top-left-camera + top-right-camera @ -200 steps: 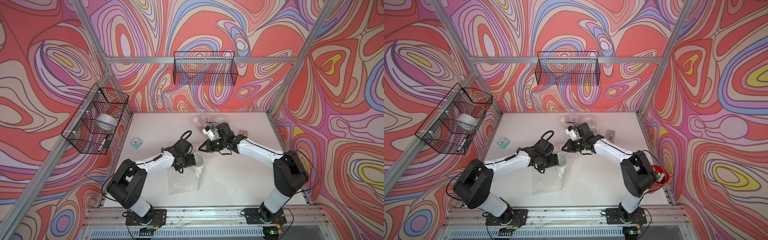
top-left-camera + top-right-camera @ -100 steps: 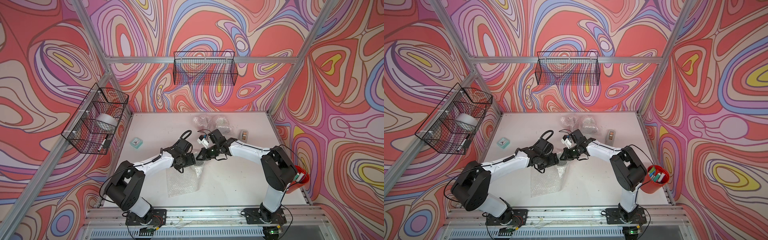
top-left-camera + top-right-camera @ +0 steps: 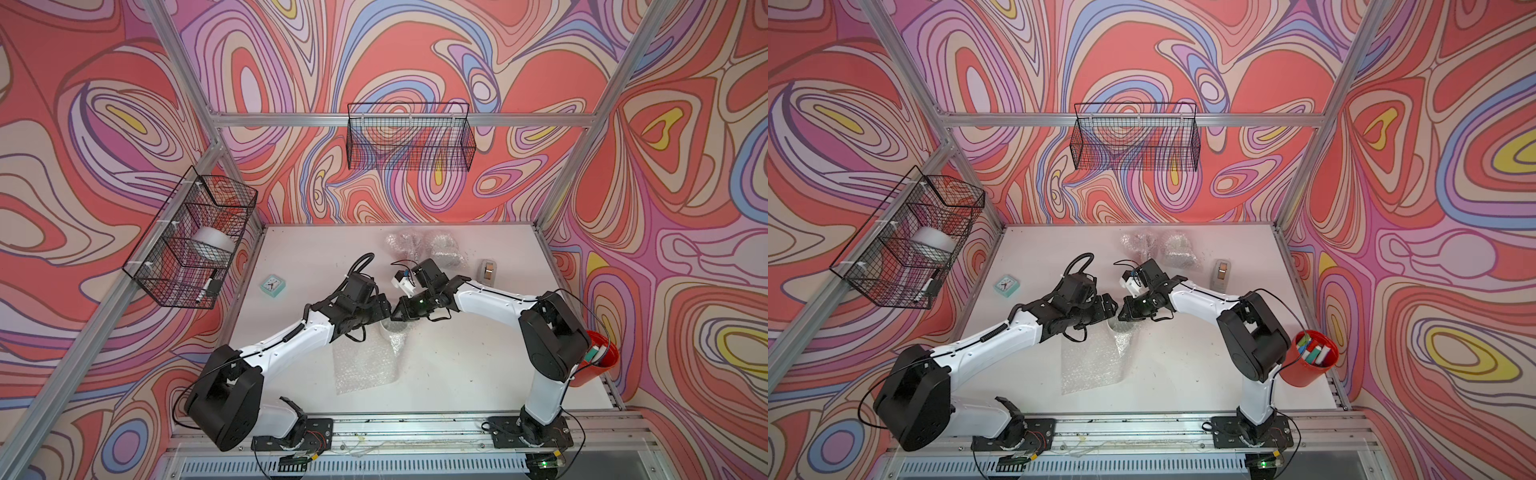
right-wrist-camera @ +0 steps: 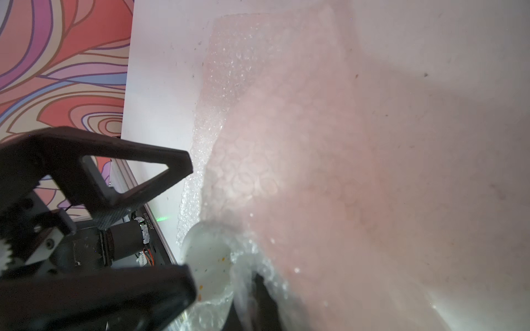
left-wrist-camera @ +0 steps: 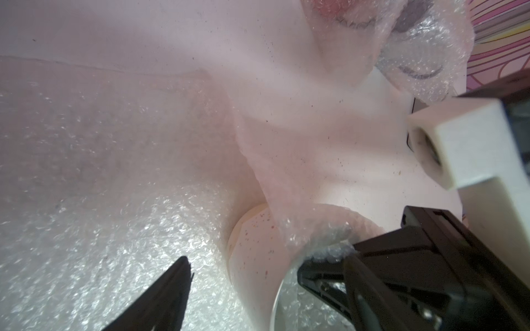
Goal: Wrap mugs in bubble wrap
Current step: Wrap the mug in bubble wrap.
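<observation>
Showing the meeting of both arms at the middle of the white table (image 3: 478, 365). The left pincer (image 3: 385, 311) stands spread, its black wedge-shaped fingers (image 4: 160, 172) on either side of the mug (image 5: 252, 258). The finger seen in the left wrist view hangs above the sheet just beside the mug's wall, apart from it.

The mug is a smooth, glazed white cylinder flecked with small coloured speckles. It lies on the far end of the bubble wrap (image 3: 363, 361), between the two pincers. The wrap is a clear, shiny rectangular sheet with a fine pebbled texture. Its near part lies flat on the table, and its far edge is lifted and draped over the mug's round rim.

The right pincer (image 3: 398, 313) is pressed together on a fold of that film at the rim.

At the back of the table lie two crumpled bundles (image 3: 401, 245) (image 3: 444, 251) of the same wrap. In the left wrist view, red shows through one and grey through the other.

Also on the table are a small mint-green square clock (image 3: 273, 286), well to the left, and a grey tape dispenser (image 3: 488, 272), just beside the bundles.
</observation>
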Robot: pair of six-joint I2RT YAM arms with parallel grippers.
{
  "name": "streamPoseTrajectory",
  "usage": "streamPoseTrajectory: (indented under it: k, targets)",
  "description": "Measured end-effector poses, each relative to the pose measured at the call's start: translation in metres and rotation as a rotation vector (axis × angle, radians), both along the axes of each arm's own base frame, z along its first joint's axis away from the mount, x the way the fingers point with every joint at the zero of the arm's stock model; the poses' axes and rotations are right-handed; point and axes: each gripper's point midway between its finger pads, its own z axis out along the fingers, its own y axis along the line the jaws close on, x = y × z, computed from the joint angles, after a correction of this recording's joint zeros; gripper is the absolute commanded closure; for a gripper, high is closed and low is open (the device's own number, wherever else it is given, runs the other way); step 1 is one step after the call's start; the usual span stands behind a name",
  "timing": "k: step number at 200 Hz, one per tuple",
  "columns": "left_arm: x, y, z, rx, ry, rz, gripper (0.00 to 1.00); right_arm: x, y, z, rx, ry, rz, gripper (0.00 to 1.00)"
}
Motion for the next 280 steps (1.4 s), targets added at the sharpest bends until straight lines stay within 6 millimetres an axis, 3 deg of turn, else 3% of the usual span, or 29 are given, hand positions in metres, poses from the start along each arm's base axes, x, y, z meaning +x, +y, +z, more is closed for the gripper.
streamPoseTrajectory:
  k: [38,79,118,153,169,202,252,280]
  targets:
    - [0.004,-0.002,-0.015,0.024,0.031,0.002,0.17,0.001,0.001,0.000,-0.003,-0.008,-0.001,1.00]
    - [0.005,-0.002,-0.016,0.015,0.028,0.010,0.18,-0.002,0.000,0.009,0.010,-0.021,0.001,0.74]
    - [0.005,-0.001,-0.018,0.005,0.025,0.028,0.18,-0.014,-0.016,0.040,0.012,-0.087,-0.020,0.44]
    - [-0.001,0.001,-0.026,0.012,0.048,0.020,0.18,-0.006,-0.030,0.080,0.017,-0.237,-0.085,0.41]
    - [-0.002,0.000,-0.027,0.014,0.052,0.019,0.18,0.006,-0.038,0.086,-0.030,-0.289,-0.142,0.40]
    - [-0.002,0.001,-0.028,0.015,0.054,0.019,0.18,0.025,-0.043,0.065,-0.145,-0.291,-0.177,0.29]
    - [-0.003,0.001,-0.026,0.016,0.049,0.019,0.18,0.015,-0.047,-0.001,-0.301,-0.162,-0.117,0.26]
    - [-0.007,0.015,-0.013,0.033,0.011,0.030,0.17,0.016,-0.045,-0.023,-0.367,-0.139,-0.110,0.27]
